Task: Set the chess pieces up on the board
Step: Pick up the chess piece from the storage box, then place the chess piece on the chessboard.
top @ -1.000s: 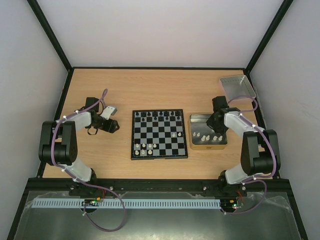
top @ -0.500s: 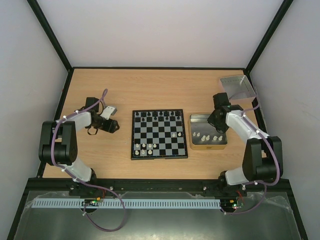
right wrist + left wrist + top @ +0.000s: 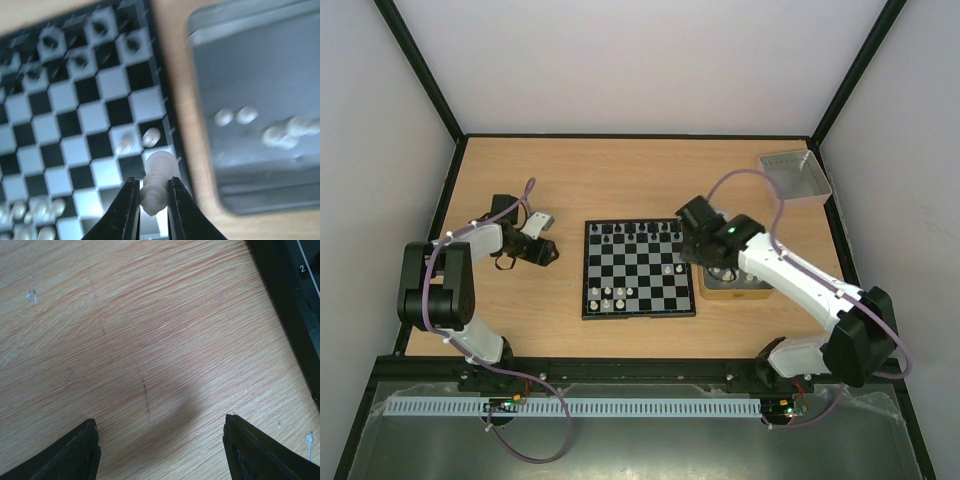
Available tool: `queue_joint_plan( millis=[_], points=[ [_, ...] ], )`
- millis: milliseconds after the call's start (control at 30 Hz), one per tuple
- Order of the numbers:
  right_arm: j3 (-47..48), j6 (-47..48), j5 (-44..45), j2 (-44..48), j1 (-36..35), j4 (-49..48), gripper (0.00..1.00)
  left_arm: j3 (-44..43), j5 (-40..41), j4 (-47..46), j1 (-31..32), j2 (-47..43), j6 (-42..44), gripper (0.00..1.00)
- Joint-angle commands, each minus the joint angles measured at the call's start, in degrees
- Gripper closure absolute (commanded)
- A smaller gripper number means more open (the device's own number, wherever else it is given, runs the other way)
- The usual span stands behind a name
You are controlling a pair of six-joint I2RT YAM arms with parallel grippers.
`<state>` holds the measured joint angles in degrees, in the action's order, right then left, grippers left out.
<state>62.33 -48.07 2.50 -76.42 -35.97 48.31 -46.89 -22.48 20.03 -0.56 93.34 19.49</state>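
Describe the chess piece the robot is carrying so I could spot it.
Find the checkered board mid-table and follow its right edge, beside the grey tray. There the right gripper pinches a white chess piece. Unlike the others, it rests on neither board nor tray.

**Top view.** Table point(image 3: 520, 180): pale wood, fine grain. Board point(image 3: 640, 272): black-and-white checks inside a black rim. Black pieces point(image 3: 635, 230) lie along its upper edge, cream pieces point(image 3: 610, 293) at its lower left. Tray point(image 3: 720, 293), right of the board: tan rim. Box point(image 3: 795, 175), upper right: light grey. Arms point(image 3: 790, 280): white and black segments; cables point(image 3: 750, 173) purple. Walls point(image 3: 640, 60): pale lilac-white; frame bars point(image 3: 420, 70) black.

**Right wrist view.** Right gripper point(image 3: 153, 192): black. Piece point(image 3: 156, 175): cream. Tray interior: grey.

**Left wrist view.** Left gripper point(image 3: 160, 445): black, over orange-tan grain with a thin dark streak point(image 3: 146, 400).
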Motion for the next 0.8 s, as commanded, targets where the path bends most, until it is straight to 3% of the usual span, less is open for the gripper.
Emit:
queue_joint_plan(
  millis=[0,167,300,767],
  points=[
    [1.7,-7.38,1.5,-1.04,-11.53,4.06,0.89,0.93,1.02,3.23,0.56,2.68,-0.26,0.32],
    [4.1,-10.6,1.23,-6.23,-22.45,2.29,0.89,1.06,1.22,3.05,0.56,2.65,-0.43,0.32],
    [4.3,-10.79,-1.32,-10.02,-27.16,-0.61,0.89,1.07,1.35,3.04,0.56,2.66,-0.52,0.32],
    [4.33,-9.0,-4.0,-16.26,-29.78,-5.43,0.89,1.02,1.36,3.03,0.56,2.64,-0.54,0.32]
  ],
)
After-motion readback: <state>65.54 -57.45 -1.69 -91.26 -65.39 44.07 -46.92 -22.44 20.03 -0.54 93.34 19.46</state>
